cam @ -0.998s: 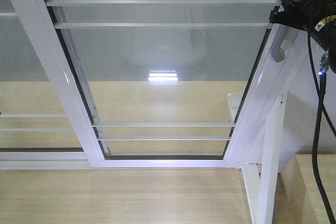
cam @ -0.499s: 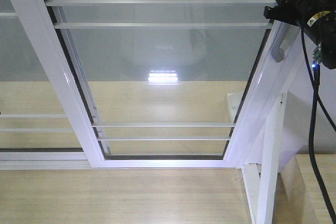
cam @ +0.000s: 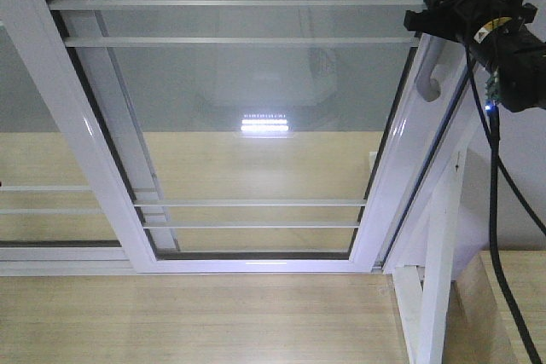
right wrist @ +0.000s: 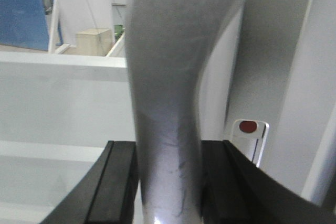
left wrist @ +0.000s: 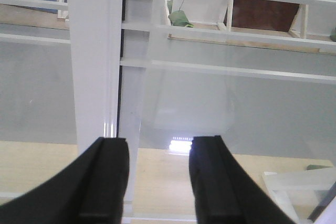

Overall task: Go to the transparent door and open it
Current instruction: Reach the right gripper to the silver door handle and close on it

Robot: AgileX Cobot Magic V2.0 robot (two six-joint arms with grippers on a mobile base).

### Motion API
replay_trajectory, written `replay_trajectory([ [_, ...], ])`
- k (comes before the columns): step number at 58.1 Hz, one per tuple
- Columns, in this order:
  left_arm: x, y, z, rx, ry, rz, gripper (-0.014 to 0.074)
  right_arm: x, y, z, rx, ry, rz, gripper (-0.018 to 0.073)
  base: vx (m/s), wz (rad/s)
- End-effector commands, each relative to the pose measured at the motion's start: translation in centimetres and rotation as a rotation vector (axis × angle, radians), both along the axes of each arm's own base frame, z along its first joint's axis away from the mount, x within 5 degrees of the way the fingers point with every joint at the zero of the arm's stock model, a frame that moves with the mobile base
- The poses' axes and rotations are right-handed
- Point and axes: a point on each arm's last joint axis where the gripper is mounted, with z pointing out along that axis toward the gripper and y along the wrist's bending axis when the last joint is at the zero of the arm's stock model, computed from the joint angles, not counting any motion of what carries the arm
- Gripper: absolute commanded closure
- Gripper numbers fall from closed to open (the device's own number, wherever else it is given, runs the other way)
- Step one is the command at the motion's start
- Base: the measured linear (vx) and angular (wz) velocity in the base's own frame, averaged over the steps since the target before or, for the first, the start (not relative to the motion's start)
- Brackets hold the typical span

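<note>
Transparent door (cam: 256, 83) fills the front view, with its handle-side stile right at my right gripper (cam: 426, 21). Curved silver handle (cam: 431, 74) runs down the stile from between the fingers, with its lower end hanging just below the gripper.

Right wrist cam: handle (right wrist: 168, 77) passes straight through the gripper (right wrist: 168, 182). The black fingers (right wrist: 118, 182) sit one on each side, pressed against the metal. I read that as clamped on the handle. A small red round mark (right wrist: 248, 126) on a white-rimmed plate sits beyond the right-hand finger.

Front view also shows a thin dark line between the handle stile and the white post (cam: 444, 245) to its right, so the two are just apart there. Black cable (cam: 493, 210) hangs down from the right wrist, beside the post.

Left gripper (left wrist: 157, 182): fingers (left wrist: 107, 182) apart, nothing between them. It faces the glass, with a white vertical stile (left wrist: 94, 51) straight ahead of the left-hand finger. I can't tell which panel that stile belongs to, or whether the tips touch anything.

A bright light reflection (cam: 265, 124) sits mid-glass, well away from both grippers.
</note>
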Motion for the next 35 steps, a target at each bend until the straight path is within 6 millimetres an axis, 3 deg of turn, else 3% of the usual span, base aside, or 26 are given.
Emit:
replay_trajectory([
  [1, 0.2, 0.0, 1.7, -0.024, -0.113, 0.004, 0.0183, -0.5, 1.9, 3.8, -0.026, -0.166, 0.079, 0.0239, 0.00, 0.00],
  [35, 0.2, 0.0, 1.7, -0.024, -0.116, 0.004, 0.0183, -1.7, 8.3, 3.8, -0.014, -0.169, 0.232, 0.0239, 0.00, 0.00],
])
